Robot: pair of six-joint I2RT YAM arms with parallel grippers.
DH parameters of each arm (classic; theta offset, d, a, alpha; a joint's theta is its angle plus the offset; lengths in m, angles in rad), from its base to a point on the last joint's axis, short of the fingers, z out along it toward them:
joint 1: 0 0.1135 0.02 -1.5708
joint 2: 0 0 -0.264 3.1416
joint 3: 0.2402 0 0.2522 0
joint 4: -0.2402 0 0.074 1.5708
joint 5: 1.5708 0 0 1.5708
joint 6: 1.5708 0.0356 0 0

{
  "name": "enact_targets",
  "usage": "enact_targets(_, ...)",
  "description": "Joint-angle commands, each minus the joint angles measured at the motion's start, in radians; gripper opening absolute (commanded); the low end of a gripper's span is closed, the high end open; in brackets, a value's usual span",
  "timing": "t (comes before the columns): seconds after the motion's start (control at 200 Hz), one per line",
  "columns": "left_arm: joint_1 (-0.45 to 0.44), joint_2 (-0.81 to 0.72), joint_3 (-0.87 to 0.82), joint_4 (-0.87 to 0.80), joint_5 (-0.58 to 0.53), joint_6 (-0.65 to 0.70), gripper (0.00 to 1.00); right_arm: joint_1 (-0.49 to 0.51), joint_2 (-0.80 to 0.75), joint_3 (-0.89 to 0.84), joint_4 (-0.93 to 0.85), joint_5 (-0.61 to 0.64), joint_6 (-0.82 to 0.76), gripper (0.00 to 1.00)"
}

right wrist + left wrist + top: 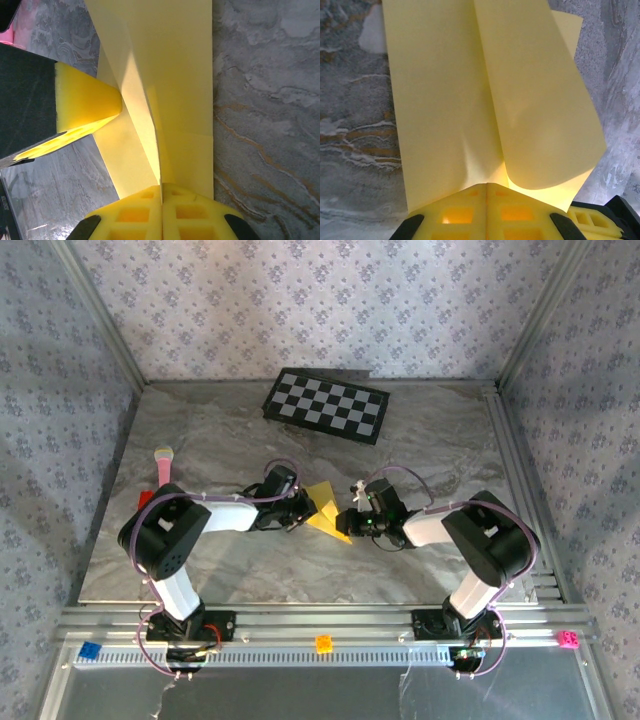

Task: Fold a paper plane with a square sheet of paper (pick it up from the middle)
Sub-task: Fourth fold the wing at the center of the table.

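Though close, paper [445, 100] partly off-frame above.

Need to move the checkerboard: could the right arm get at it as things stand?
Probably not yet: the right claw is shut on the yellow paper, which the left claw also touches. The way to the checkerboard looks bare.

Bright, even light from above; the paper [445, 100] glows translucent near the pads [462, 216], which look perhaps slightly soft.
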Motion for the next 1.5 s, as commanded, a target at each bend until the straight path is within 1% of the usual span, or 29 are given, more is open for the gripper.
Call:
enact_targets(0.0, 0.002, -0.009, -0.021, -0.008, -0.019, -0.002, 0.08, -0.003, -0.018, -0.012, -0.064, -0.004, 0.008, 0.07)
enact_targets(0.255, -0.003, -0.022, -0.025, 0.030, -0.010, 0.001, 0.09, -0.008, -0.002, -0.009, -0.061, -0.016, 0.019, 0.05)
enact_targets(0.515, -0.031, -0.069, 0.002, 0.078, -0.003, 0.066, 0.11, -0.012, 0.007, -0.013, -0.050, -0.025, 0.029, 0.05)
enact_targets(0.655, -0.039, -0.042, 0.027, 0.115, 0.045, 0.083, 0.11, -0.018, 0.010, -0.019, -0.045, -0.025, 0.032, 0.05)
enact_targets(0.775, -0.037, -0.012, 0.034, 0.107, 0.036, 0.068, 0.10, -0.021, 0.013, -0.025, -0.031, -0.028, 0.040, 0.05)
enact_targets(0.9, -0.033, 0.014, 0.025, 0.153, 0.040, 0.042, 0.10, -0.023, 0.014, -0.028, -0.029, -0.029, 0.042, 0.05)
enact_targets(1.499, -0.026, 0.088, 0.068, 0.169, 0.042, 0.033, 0.10, -0.031, 0.023, -0.035, -0.023, -0.030, 0.055, 0.05)
